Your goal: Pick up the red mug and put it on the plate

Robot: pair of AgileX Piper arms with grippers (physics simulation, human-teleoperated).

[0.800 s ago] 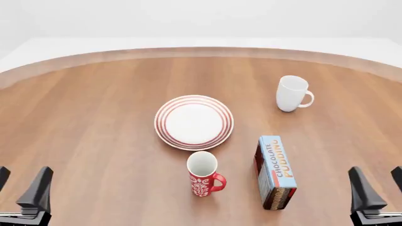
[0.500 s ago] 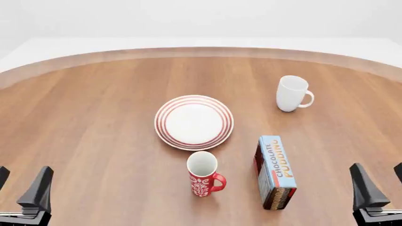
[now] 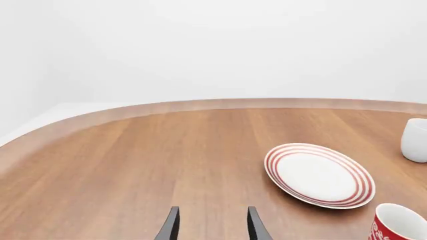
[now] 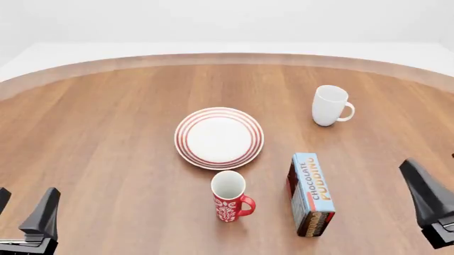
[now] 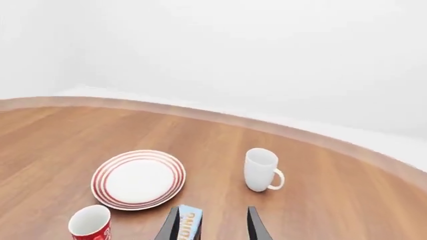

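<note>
From the left wrist view, the left gripper (image 3: 210,227) shows two dark fingertips set apart over bare wood, holding nothing. The plate (image 3: 319,175) lies flat ahead of it, and the red mug (image 3: 399,223) stands just beside the plate, only its white-lined rim and some red wall showing at the frame's corner. A white mug (image 3: 415,140) sits well beyond. In the front view, the red mug (image 4: 229,196) stands upright on the desk (image 4: 106,133), just on the near side of the plate (image 4: 218,137) with its handle towards the right, which would seem to suit a grasp from that side. A chocolate pudding box (image 4: 311,194) lies near the mug on the right, between it and the right gripper (image 4: 434,204). Only one of that gripper's fingers is fully in frame here, so its opening is read from its own camera. The left gripper (image 4: 25,218) hangs low at the near edge, far from the mug. In the right wrist view, the right gripper (image 5: 210,225) has its fingertips parted and empty, the pudding box (image 5: 189,222) showing between them and the red mug (image 5: 90,223) off to one side. The lift has not begun.
</note>
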